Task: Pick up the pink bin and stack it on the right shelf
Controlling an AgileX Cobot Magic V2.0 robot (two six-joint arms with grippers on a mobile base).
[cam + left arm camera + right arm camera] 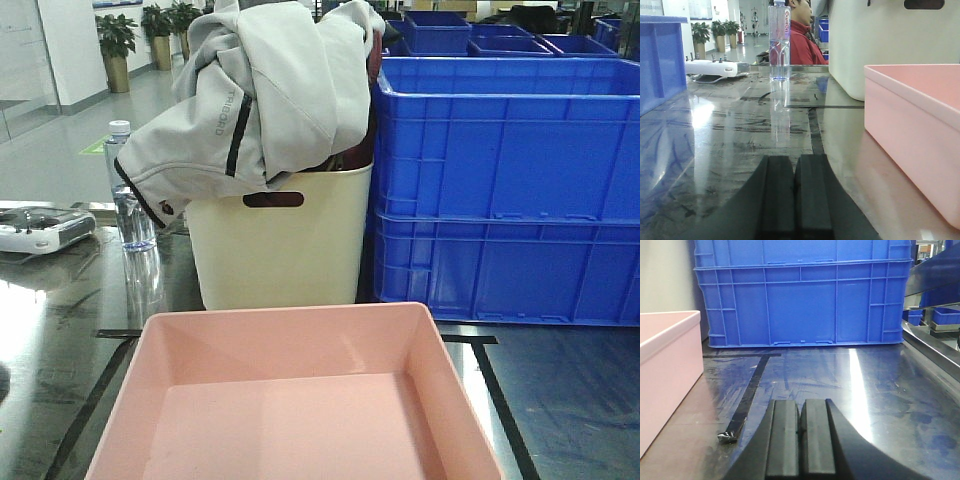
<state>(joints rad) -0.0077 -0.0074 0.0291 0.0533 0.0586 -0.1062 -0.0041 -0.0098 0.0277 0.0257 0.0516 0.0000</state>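
Claws, left (795, 200) and right (801, 440), are both clenched, so they could bump the bin (300, 400) instead of grabbing it.

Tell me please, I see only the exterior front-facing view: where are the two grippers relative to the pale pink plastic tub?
Observer: The left gripper sits low over the grey reflective steel tabletop, with the pale pink plastic tub on its right side, apart from it.
Operator: Is it open?
Observer: No, its black fingers are pressed together, holding nothing.
Operator: And the right one?
Observer: The right gripper is also shut and empty; the tub is on its left, not touching.
Operator: Anything near it on the surface?
Observer: A strip of black tape lies just left, its near end curled up.
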